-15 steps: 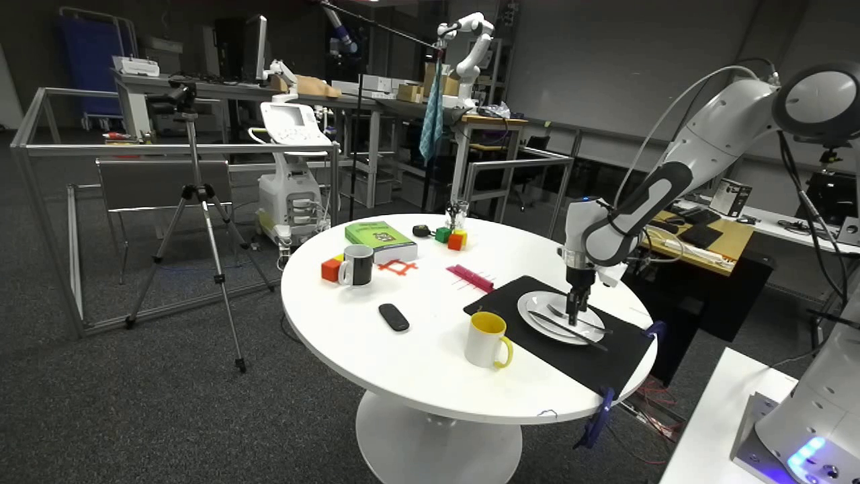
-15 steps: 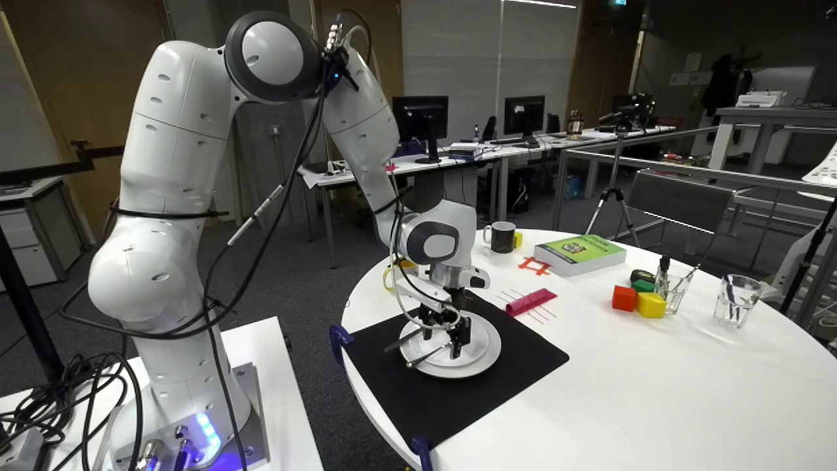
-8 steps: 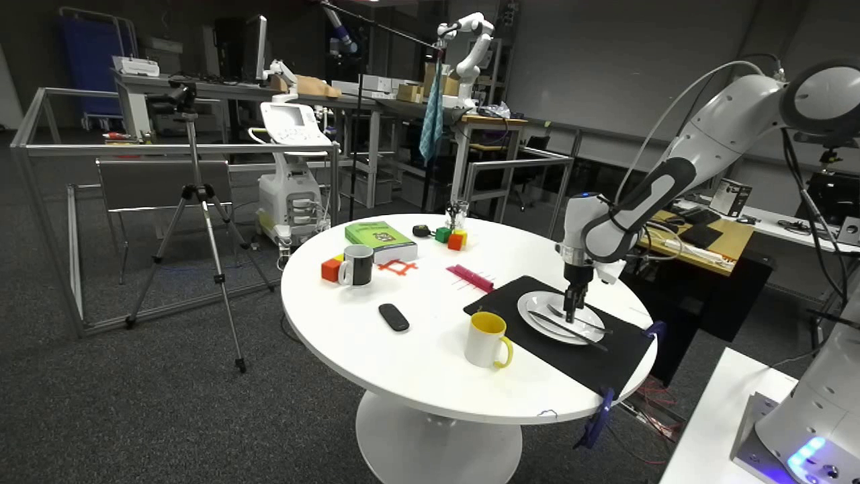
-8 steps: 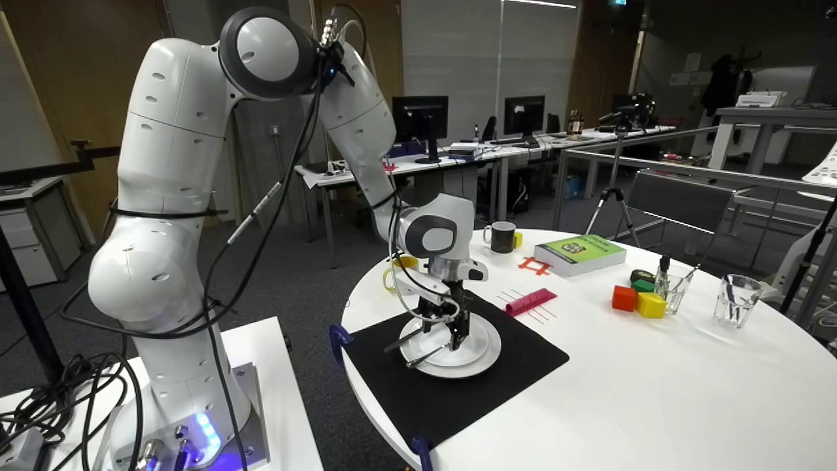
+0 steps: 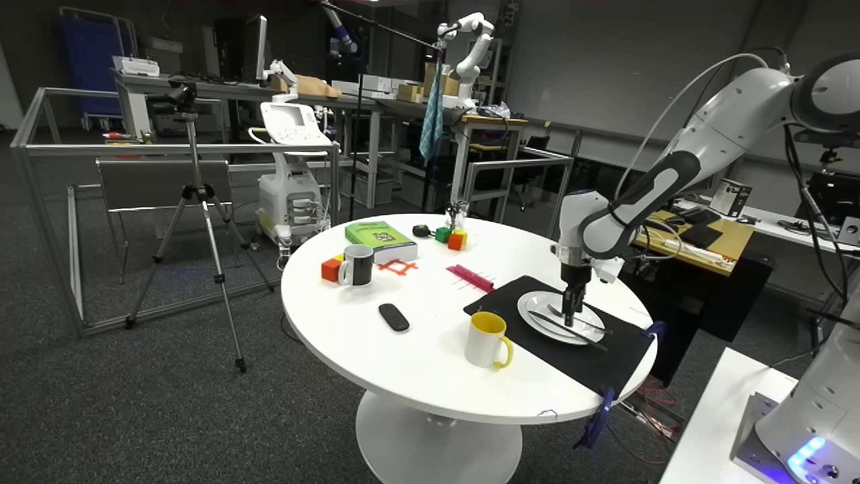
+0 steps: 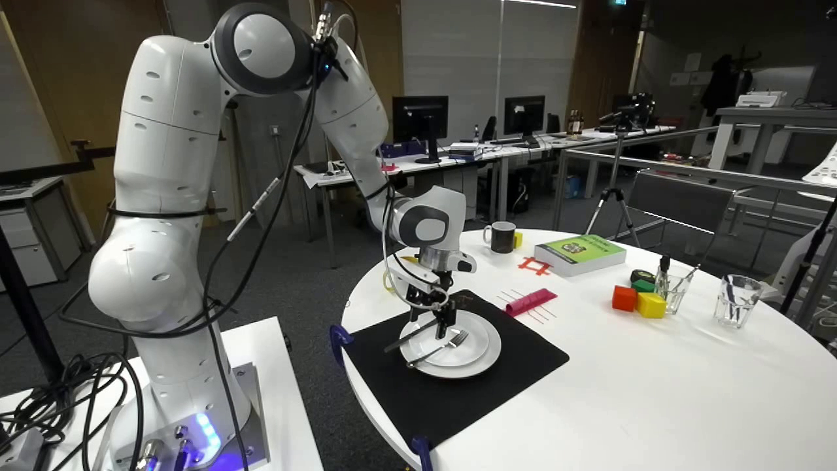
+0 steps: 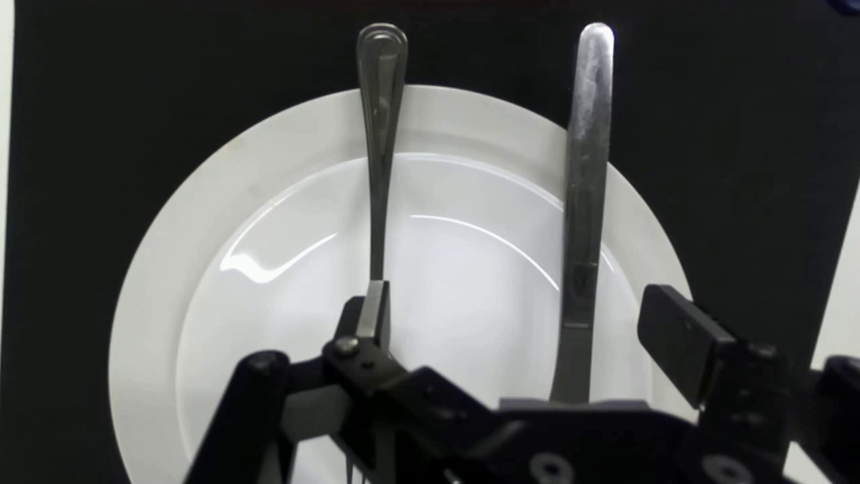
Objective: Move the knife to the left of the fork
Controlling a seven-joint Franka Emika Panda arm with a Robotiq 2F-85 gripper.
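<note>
Apparently, no grasp is made yet: the end effector (image 7: 517, 296) has its jaws well apart, with the knife (image 7: 586, 208) between them in the wrist view, not held. The knife lies on the plate (image 7: 144, 336), right of the fork (image 7: 381, 134) in this view, but left of it from the handle ends. So whose left is meant decides, I think, whether everything remains or nothing. Counted: 1 knife, 1 fork, 1 plate or 2 stacked (I cannot tell), 1 mat (image 7: 67, 202), 2 clamps (image 5: 596, 423); on the tabletop (image 5: 416, 366) also 2 mugs (image 5: 480, 341), 5 blocks (image 6: 623, 298), 2 glasses (image 6: 737, 302), 1 book (image 6: 579, 255), 1 remote (image 5: 393, 317).
</note>
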